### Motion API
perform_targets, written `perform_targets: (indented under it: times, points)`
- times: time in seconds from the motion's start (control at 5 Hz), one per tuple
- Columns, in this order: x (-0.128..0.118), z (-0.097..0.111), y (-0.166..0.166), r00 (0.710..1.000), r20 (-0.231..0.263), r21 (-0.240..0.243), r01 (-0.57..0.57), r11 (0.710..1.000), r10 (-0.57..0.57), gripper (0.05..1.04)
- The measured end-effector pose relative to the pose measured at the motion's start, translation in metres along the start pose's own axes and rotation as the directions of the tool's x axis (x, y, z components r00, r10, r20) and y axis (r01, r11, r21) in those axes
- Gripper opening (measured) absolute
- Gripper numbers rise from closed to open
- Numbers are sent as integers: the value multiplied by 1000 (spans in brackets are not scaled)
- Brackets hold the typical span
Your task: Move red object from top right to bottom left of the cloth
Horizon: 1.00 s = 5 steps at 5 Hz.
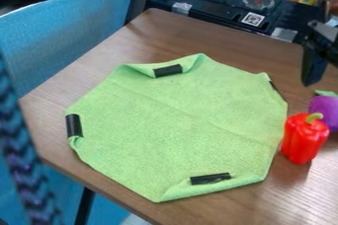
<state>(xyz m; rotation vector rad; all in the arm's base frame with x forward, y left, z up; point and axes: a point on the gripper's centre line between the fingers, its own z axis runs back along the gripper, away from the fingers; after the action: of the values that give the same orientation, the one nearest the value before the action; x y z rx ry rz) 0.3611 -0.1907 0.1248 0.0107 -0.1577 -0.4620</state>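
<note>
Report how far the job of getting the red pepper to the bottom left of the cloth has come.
Nothing looks done: the red pepper stands at the right edge of the green cloth, far from its bottom left. It isn't in hand either; the hand hangs above, apart from it. Left to do: grasp, carry across, set down and release.

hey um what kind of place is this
Probably a robotics test room: a cloth with black tape lies on a table beside what looks like a toy pepper, and the black unit behind bears a square printed code.
</note>
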Motion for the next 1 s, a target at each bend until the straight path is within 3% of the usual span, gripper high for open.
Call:
perform_targets:
  times: [1.0]
  points:
    - [4, -51, 6, 996, -91, 60, -19, 998, 24, 966]
